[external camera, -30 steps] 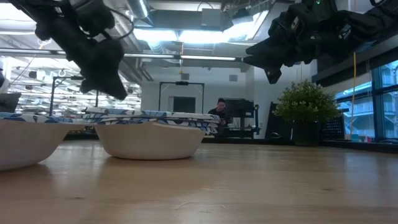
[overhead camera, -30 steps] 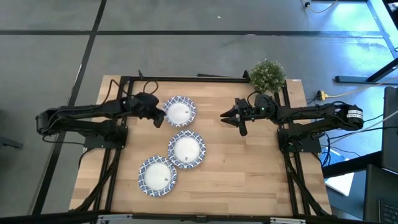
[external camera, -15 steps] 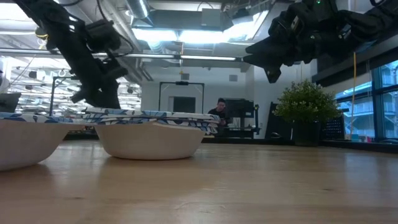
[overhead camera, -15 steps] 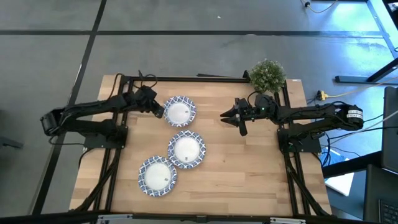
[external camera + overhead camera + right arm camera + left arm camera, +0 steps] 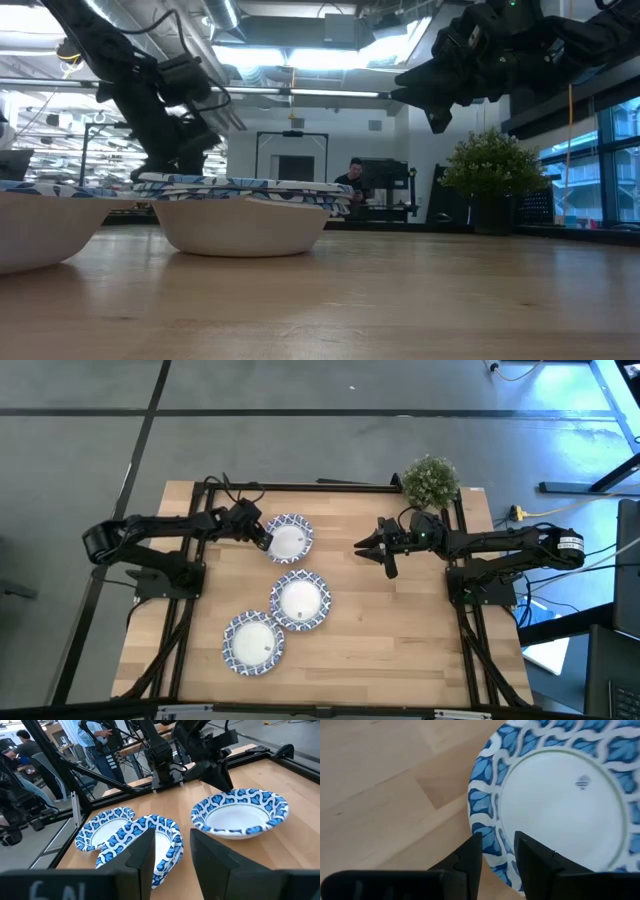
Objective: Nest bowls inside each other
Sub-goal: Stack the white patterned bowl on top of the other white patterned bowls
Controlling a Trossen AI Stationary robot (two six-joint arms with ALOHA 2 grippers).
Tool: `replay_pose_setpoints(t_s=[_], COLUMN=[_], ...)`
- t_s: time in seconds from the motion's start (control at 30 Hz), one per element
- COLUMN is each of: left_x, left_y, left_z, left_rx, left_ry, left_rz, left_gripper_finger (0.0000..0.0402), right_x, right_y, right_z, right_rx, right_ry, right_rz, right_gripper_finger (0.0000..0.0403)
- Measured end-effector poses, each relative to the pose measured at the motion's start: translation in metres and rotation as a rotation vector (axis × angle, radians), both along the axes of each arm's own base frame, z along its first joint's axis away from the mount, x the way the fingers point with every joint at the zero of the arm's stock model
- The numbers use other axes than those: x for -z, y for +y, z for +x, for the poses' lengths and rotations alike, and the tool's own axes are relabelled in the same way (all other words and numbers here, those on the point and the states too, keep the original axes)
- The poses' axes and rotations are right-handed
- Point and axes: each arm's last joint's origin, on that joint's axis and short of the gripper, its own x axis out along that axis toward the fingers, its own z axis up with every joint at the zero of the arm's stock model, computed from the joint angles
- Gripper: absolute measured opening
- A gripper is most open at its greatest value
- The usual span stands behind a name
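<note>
- Evidently the nesting is partly underway: on the surface the high view shows only three bowl positions, though each may be a stack; from above I cannot count layers.
- Far bowl sits toward the back, on the left arm's side; middle bowl lies closer to the front, and the near bowl sits at the front, its rim seeming to touch or slip under the middle one's.
- From the low view, the bowl in the centre shows several patterned rims layered at its top, which suggests at least one bowl already sits inside another there; the exact number is unclear.
- The left gripper is at the far bowl's edge, on its left side. Its wrist view shows the fingers slightly spread with the patterned rim between them; I cannot tell whether they pinch it.
- The right gripper hangs above bare wood, well apart from every bowl, near the potted plant. Its fingers stand parted with nothing between them.
- What remains, as I judge it: the three separate positions must be gathered into one stack, so at least two more transfers are needed. The far bowl looks like the next candidate.
</note>
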Motion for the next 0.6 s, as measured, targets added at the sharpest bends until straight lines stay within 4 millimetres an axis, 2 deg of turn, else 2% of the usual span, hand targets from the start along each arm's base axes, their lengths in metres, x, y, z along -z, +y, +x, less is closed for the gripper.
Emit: replay_pose_setpoints(t_s=[0.6], left_x=[0.0014], left_y=[0.0098], left_z=[-0.0041], left_rx=[-0.028], left_ry=[-0.008], left_rz=[0.000], left_gripper_finger=[0.0108], right_x=[0.0003], right_y=[0.0001], right_z=[-0.0001], right_rx=[-0.002], right_ry=[0.003], right_rz=[-0.001], right_gripper_finger=[0.0124])
